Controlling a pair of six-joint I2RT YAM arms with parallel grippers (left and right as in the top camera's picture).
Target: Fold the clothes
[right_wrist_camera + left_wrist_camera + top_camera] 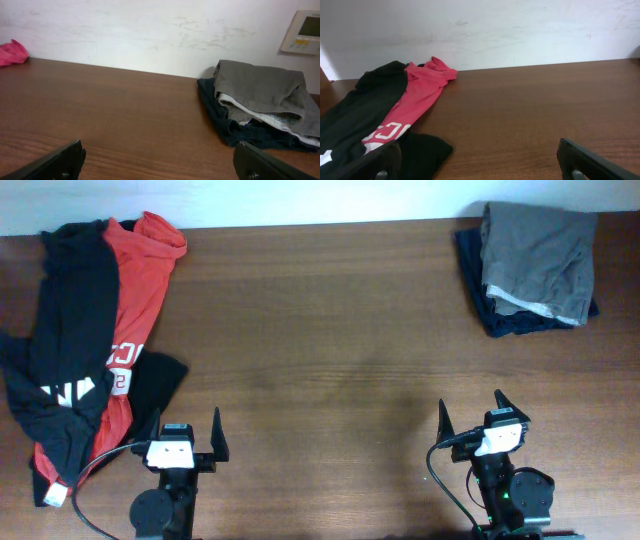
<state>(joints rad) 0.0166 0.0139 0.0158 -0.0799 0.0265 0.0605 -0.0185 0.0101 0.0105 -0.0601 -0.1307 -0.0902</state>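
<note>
"Where are the shorts, then?"

"Far right corner of the worktop (330, 330), up by the wall. The grey-olive shorts (540, 250) lie in a soft, rumpled bundle on top of a dark navy garment (497, 323), which pokes out along the left and near edges."

"Cotton, by the look?"

"Matte and creased, yes. From above it's just a lumpy rectangle. The right wrist camera sits low, though, and it shows a pale, finely striped lining peeping from under the grey fold. It also shows a small white control panel (304, 32) on the wall beside the pile, which the overhead view misses."

"And the other side?"

"A red top (140, 280) and a black top (65, 340) sprawl together at the far left, both with white lettering, and the black one overlaps the red. The left wrist camera catches the red one's bunched end close against the scuffed white wall (495, 30)."

"The arms?"

"Both sit at the near edge, well apart from the shorts. The left fingers (218, 442) stand near the black top's lower flap — spread wide, nothing between them. The right fingers (443, 420) are the same — wide apart and empty. The wood is a dark reddish-brown, smooth, with straight grain."
</note>
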